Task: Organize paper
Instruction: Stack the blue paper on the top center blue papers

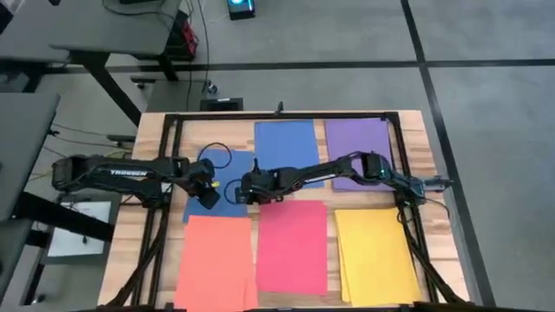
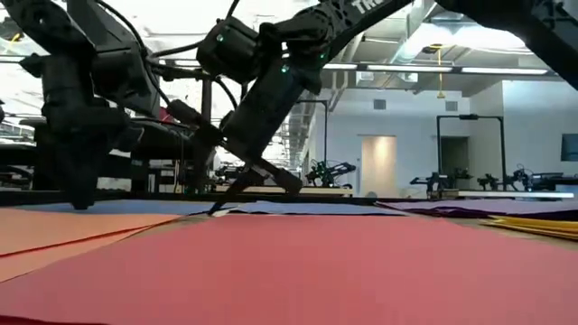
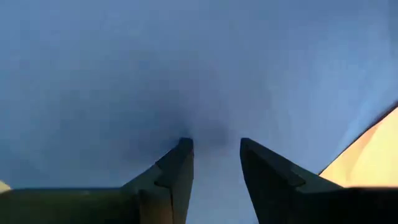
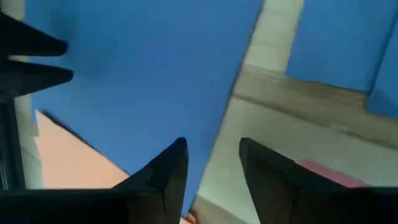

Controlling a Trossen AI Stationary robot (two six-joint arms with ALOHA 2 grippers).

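left tool (image 1: 211, 192) sits low over the thin dark-blue sheet of paper (image 1: 221, 178) at the table's (image 1: 156, 126) left middle, fingers (image 3: 176, 171) slightly spread with blue paper showing between them, tips at or just above the sheet; contact cannot be confirmed. judged purpose: pinning or nudging this sheet, which lies skewed against its neighbours. white lettering on the left arm reads "trossen".

right tool (image 1: 246, 186) reaches across from the right side and hangs at the same sheet's right edge, fingers (image 4: 166, 171) spread, one over blue paper, one over bare wood. likely lining up to catch that edge.

other sheets, left to right: far row, lighter blue rectangular sheet (image 1: 284, 143), then purple sheet (image 1: 360, 143) partly under the right arm. near row, salmon-orange sheet (image 1: 217, 260), pink-red sheet (image 1: 292, 247), yellow sheet (image 1: 375, 256), laid side by side, roughly square to the table. dark-blue sheet lies under the salmon-orange one's far edge, so it looks the odd one left to straighten.
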